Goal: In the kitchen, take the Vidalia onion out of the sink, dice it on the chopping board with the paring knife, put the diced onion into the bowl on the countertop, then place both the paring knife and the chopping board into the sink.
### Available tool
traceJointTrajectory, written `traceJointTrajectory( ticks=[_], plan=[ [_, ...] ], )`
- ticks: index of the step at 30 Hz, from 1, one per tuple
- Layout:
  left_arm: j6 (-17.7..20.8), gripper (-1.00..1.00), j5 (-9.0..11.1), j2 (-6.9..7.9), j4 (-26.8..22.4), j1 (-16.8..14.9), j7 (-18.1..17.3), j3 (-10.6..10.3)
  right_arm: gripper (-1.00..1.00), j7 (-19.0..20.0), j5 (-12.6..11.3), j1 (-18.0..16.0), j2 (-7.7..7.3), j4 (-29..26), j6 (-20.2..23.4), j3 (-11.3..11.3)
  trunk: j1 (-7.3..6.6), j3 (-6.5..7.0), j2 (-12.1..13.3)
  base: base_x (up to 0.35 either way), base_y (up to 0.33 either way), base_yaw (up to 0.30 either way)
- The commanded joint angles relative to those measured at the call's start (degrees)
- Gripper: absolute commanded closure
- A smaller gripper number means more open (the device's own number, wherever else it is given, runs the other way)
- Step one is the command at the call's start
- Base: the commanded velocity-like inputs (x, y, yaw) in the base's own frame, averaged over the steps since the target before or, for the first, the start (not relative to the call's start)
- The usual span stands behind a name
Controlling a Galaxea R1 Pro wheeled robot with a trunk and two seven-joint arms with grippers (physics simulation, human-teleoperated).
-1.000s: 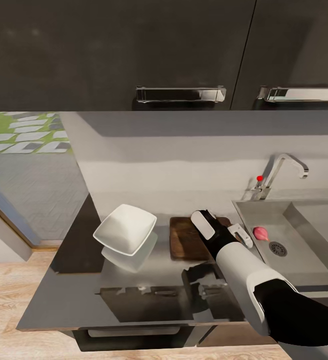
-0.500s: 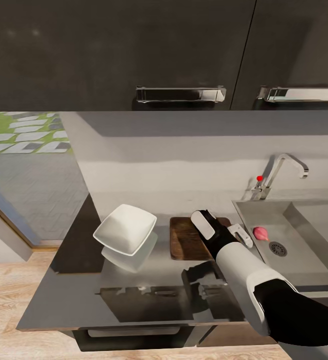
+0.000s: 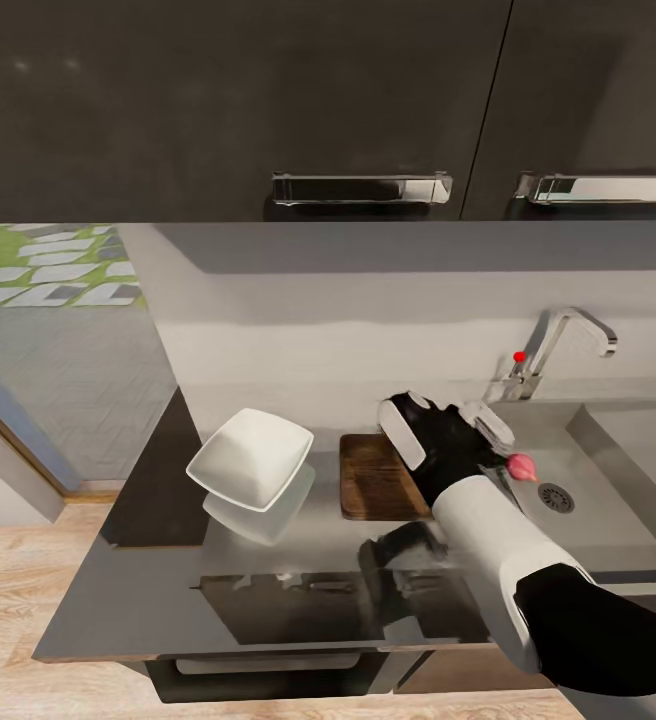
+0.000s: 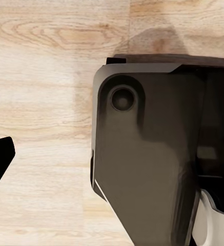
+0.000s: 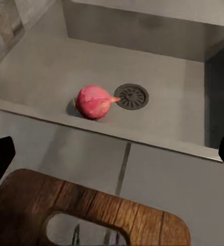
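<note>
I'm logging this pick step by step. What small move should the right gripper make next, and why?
Probably ease the right gripper forward and down into the sink toward the Vidalia onion. Its fingers are spread wide with nothing between them, and the onion lies beside the drain, beyond the chopping board.

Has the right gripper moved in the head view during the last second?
Yes. The right gripper has lifted and swung toward the tap, judged against the still chopping board; its jaws stand open.
</note>
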Motion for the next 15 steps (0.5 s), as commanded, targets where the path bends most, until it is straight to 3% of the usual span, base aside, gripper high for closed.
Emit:
traceJointTrajectory(
  ticks=[1,3,6,8,11,13,15],
  plan=[
    [0.0,-1.0,0.2,-0.02,-0.1,0.0,0.0,0.1,-1.0,0.0,-0.1,-0.1,0.0,-1.8,1.3,0.2,0.04,-0.1,-0.1,0.0,0.0,0.0],
    [0.0,-1.0,0.2,-0.04,-0.1,0.0,0.0,0.1,-1.0,1.9,-0.1,-0.1,0.0,-5.1,3.9,0.2,0.04,-0.1,-0.1,0.0,0.0,0.0],
    [0.0,-1.0,0.2,-0.03,-0.1,0.0,0.0,0.1,-1.0,7.6,-0.1,-0.1,0.0,-8.9,8.6,0.3,0.04,-0.1,-0.1,0.0,0.0,0.0],
    [0.0,-1.0,0.2,-0.02,-0.1,0.0,0.0,0.1,-1.0,16.3,-0.1,0.6,0.0,-10.5,13.9,0.3,0.04,-0.1,-0.1,0.0,0.0,0.0],
    [0.0,-1.0,0.2,-0.01,-0.1,0.0,0.0,0.1,-1.0,23.9,0.0,1.7,0.0,-10.9,16.3,0.3,0.04,-0.1,-0.1,0.0,0.0,0.0],
    [0.0,-1.0,0.2,-0.04,-0.1,0.0,0.0,0.1,-1.0,32.7,0.0,2.8,0.0,-11.2,17.7,0.3,0.04,-0.1,-0.1,0.0,0.0,0.0],
    [0.0,-1.0,0.2,-0.04,-0.1,0.0,0.0,0.1,-1.0,39.1,0.0,3.7,-1.55,-11.5,18.1,0.3,0.04,-0.1,-0.1,0.0,0.0,0.0]
  ],
)
